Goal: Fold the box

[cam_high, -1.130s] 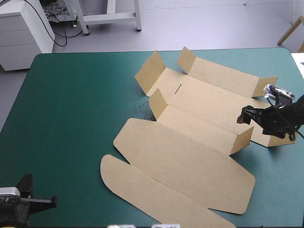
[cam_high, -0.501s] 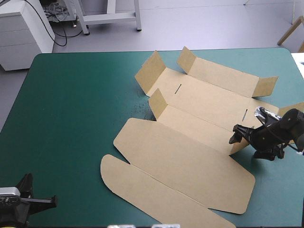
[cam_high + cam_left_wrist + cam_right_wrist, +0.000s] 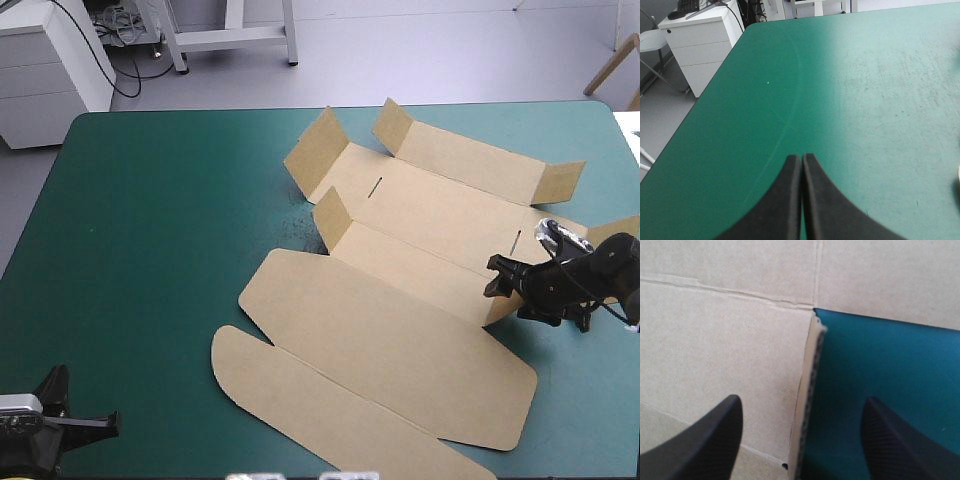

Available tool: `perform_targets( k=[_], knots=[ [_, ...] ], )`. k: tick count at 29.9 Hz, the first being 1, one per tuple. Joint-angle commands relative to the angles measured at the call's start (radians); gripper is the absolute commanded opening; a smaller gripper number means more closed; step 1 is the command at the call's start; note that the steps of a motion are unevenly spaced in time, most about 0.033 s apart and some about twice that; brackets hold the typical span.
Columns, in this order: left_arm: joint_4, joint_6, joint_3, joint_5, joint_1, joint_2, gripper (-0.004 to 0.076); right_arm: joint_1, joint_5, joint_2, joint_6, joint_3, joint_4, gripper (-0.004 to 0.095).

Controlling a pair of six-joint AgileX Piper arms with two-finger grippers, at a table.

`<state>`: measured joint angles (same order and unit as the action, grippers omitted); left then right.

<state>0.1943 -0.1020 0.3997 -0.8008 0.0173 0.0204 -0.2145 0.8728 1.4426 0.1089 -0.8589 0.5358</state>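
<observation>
box (image 3: 400, 335) mostly flat, end flaps raised; right gripper (image 3: 492, 281) spread astride flap edge; left gripper (image 3: 801, 158) closed.

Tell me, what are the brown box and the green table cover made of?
The box looks like corrugated cardboard. It is matt brown with pressed fold lines, and its cut edge in the right wrist view shows small dark cells. The teal-green cover seems to be a smooth mat, perhaps rubber or vinyl, with a dull sheen and faint scuffs. I can't be sure which.
</observation>
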Motion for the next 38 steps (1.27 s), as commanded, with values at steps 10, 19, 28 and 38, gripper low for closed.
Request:
perform_targets(
  k=[10, 19, 28, 38],
  knots=[
    [0.005, -0.002, 0.021, 0.077, 0.002, 0.010, -0.0010, 0.002, 0.005, -0.034, 0.049, -0.021, 0.023, 0.0001],
    [0.005, -0.002, 0.021, 0.077, 0.002, 0.010, -0.0010, 0.198, 0.018, -0.027, 0.068, -0.155, -0.124, 0.0001],
    [0.005, -0.002, 0.021, 0.077, 0.002, 0.010, -0.0010, 0.481, -0.024, 0.120, 0.220, -0.428, -0.213, 0.0000],
    [0.005, -0.002, 0.021, 0.077, 0.002, 0.010, -0.0010, 0.568, 0.128, 0.400, 0.561, -0.800, -0.275, -0.0016]
  ],
)
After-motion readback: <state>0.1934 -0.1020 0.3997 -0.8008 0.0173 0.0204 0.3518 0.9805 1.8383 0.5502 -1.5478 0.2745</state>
